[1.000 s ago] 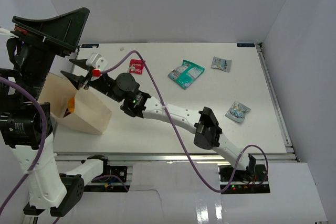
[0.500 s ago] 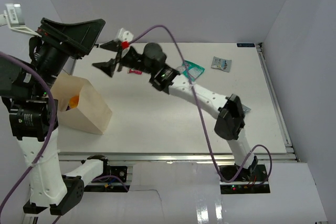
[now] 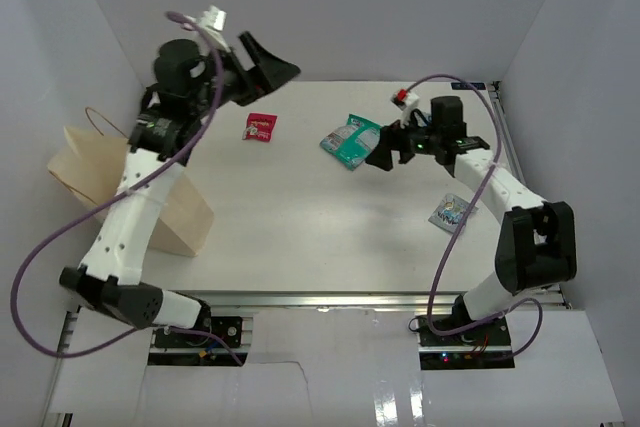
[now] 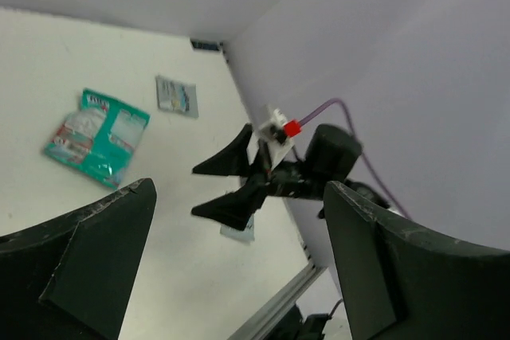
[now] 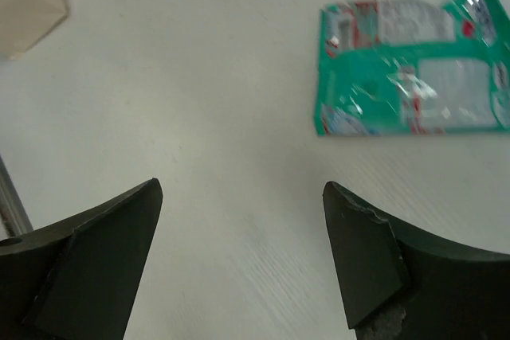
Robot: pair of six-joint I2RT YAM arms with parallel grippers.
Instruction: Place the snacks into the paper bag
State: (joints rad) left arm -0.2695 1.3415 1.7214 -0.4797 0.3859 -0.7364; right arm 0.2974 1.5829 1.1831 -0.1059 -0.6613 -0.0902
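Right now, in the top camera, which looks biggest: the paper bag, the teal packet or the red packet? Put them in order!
1. Paper bag: biggest by far.
2. Teal packet: middle.
3. Red packet: smallest, clearly littler than the teal one.

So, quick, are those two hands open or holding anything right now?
Left hand: open, holding nothing.
Right hand: open, holding nothing.

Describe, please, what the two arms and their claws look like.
The left arm and right arm have white links and black joints. The left claw and right claw each carry two black wedge-shaped fingers. A purple cable runs along each arm.
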